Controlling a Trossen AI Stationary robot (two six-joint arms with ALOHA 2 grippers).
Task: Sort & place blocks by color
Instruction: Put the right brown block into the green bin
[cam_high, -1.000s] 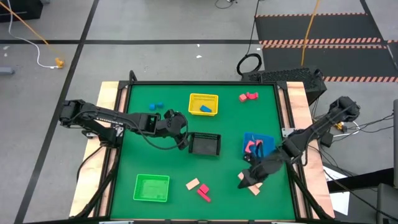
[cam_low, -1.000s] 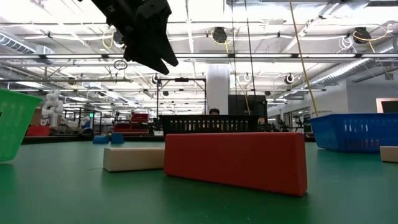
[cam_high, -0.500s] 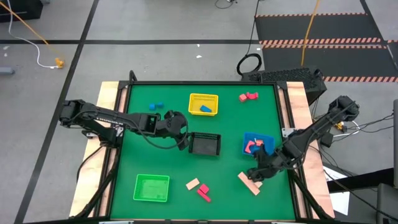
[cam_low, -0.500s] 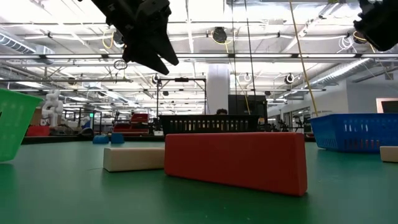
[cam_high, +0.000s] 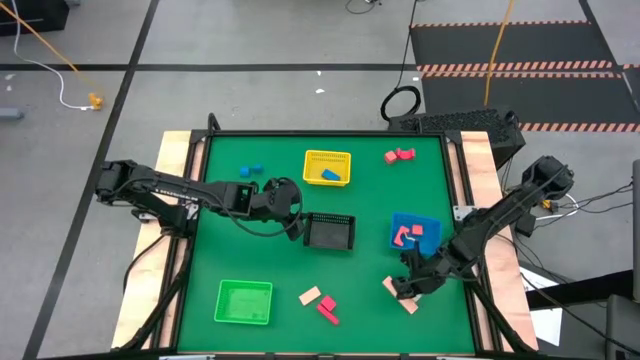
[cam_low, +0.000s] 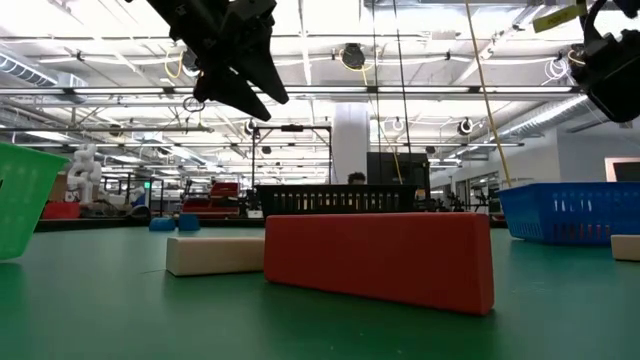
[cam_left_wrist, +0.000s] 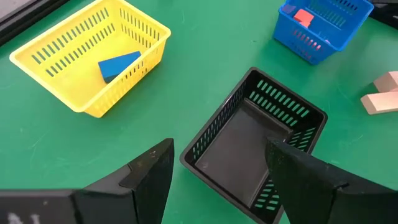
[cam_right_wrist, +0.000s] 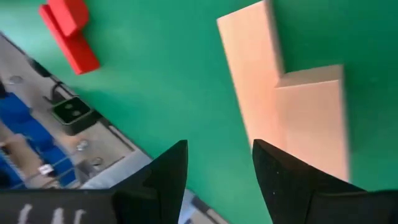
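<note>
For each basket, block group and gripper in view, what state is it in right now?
yellow basket: upright, holds one blue block
black basket: upright, empty
blue basket: holds red blocks
green basket: upright, looks empty
two tan blocks: side by side, flat on table
left gripper: open, above black basket
right gripper: open, empty, over two tan blocks

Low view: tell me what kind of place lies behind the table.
Probably a large robotics lab or industrial hall: an open ceiling with pipes and lights, a white robot figure at the far left, and further workstations beyond the green table.
</note>
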